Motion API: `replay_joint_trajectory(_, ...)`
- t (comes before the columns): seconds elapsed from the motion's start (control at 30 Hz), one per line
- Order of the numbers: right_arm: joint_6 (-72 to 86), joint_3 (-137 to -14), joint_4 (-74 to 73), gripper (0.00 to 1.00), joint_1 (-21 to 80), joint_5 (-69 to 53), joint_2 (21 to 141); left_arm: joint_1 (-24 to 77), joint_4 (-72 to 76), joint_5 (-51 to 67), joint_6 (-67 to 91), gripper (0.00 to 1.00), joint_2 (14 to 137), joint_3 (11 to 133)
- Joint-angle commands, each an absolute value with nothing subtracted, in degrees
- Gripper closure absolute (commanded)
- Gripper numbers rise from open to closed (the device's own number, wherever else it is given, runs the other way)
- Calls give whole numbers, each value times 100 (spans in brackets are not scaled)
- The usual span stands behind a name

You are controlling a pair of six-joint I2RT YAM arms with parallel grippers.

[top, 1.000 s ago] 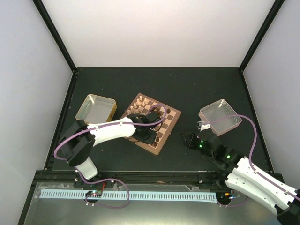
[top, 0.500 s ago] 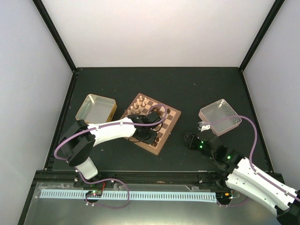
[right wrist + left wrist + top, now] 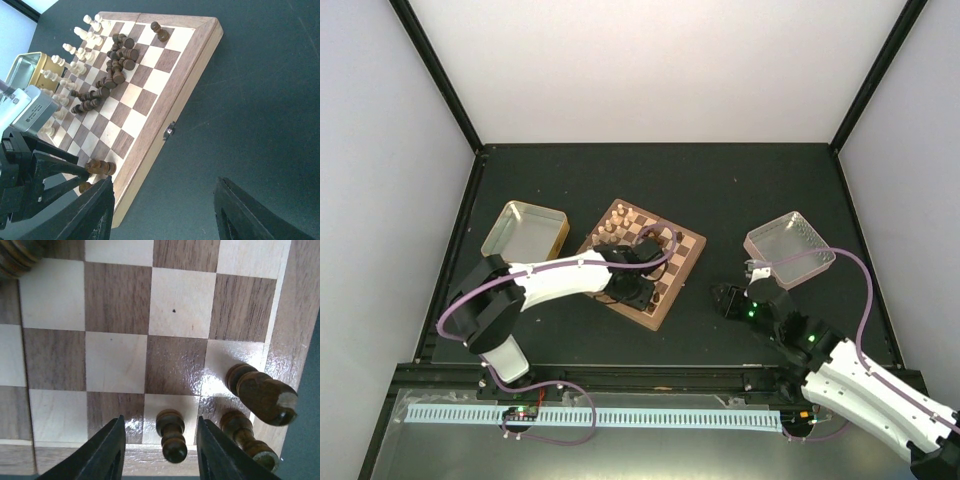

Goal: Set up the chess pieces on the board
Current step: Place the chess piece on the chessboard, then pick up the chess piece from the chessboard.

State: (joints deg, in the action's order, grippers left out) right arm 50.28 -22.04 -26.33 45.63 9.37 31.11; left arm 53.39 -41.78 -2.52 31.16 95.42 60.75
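Holding, left: nothing is clamped; the left gripper [image 3: 160,445] is spread moderately, with its jaws set on either side of a small dark brown wooden pawn [image 3: 170,435] and a gap visible on each side.
Holding, right: the right gripper [image 3: 165,210] is spread wide and empty above the black table mat [image 3: 260,100], to the right of the board.
Board: the small square checkered wooden chessboard [image 3: 175,21] is set mid-table. Pale cream chessmen [image 3: 75,50] are ranked along its far-left side, and dark brown chessmen [image 3: 116,70] are heaped toppled at its middle.
Pawn: it stands upright on a light square in the near edge row, just beside two more dark pieces [image 3: 260,396].
Risk, neighbours: the closer one could be knocked over by the adjacent finger, since little room is left.
Risk, pawn: it may be tipped over the tan rim if the jaws are closed or raised off-centre.
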Motion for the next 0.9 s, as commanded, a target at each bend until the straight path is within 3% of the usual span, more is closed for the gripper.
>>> replay_joint_trajectory(0.0,5071,-2200,-2766,44,4540,1125,2941,5367,-4509,-569,3172,55,9190,6530)
replay_joint_trajectory(0.2,5036,-2333,-3080,44,4540,1376,2747,5064,-4772,-1344,3233,50,9001,6861)
replay_joint_trajectory(0.33,5082,-2322,-3233,44,4543,1570,2607,4652,-4635,-1616,3197,58,9045,6979)
replay_joint_trajectory(0.47,5231,-2281,-3174,44,4546,1670,2629,4280,-4382,-1525,2924,63,9194,7063)
replay_joint_trajectory(0.87,5548,-2460,-2887,49,4544,2190,3357,4040,-3936,-1088,2314,64,9903,7194)
